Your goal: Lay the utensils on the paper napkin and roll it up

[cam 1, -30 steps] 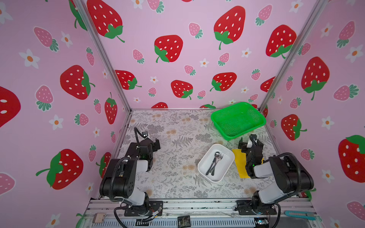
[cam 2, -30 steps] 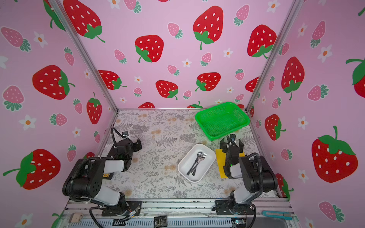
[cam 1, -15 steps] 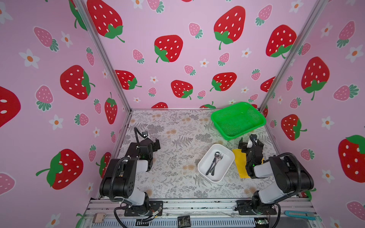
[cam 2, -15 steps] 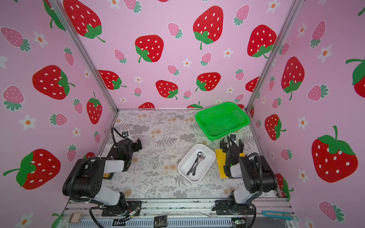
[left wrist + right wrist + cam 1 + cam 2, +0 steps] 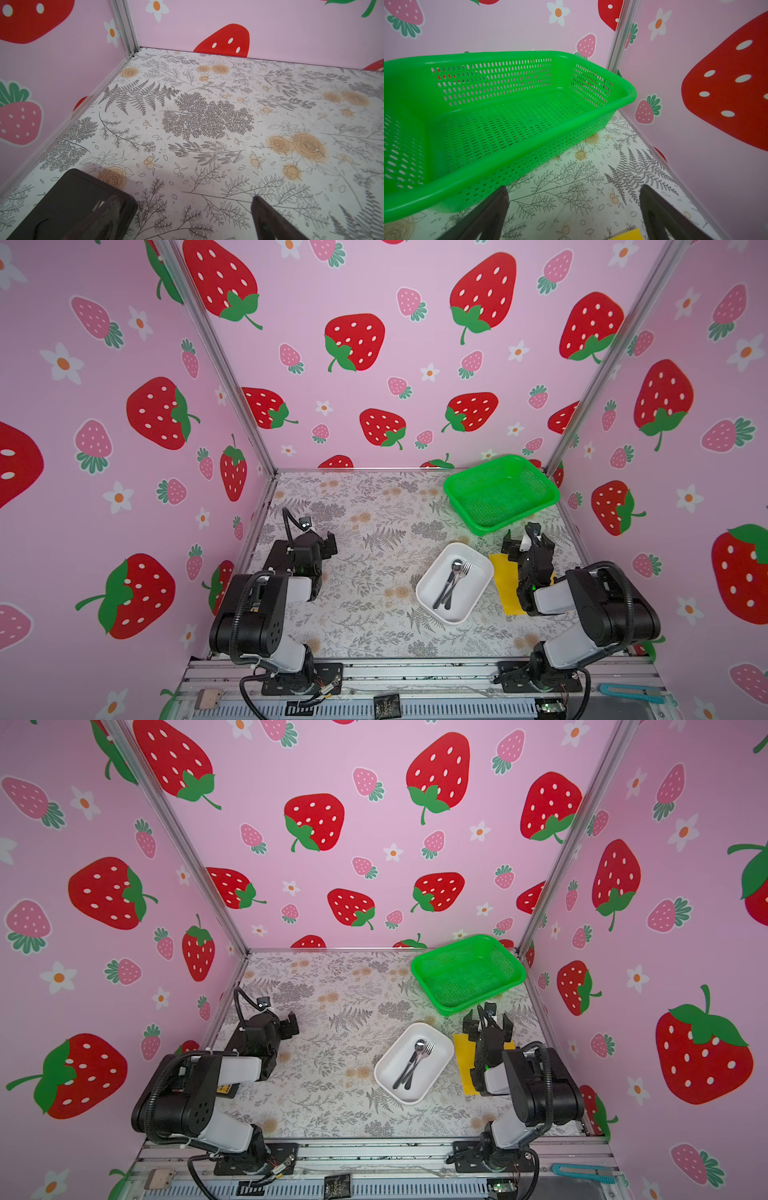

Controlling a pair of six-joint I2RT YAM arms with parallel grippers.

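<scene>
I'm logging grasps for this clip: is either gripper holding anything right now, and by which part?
Nothing is held. The left gripper and right gripper stand open and empty; the utensils lie in the white tray beside the paper napkin.

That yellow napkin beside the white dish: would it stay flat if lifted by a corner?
Probably not: the paper napkin looks thin and lies flat on the table, so it would likely droop. It seems light, so a push may slide or crumple it rather than move it neatly.
</scene>
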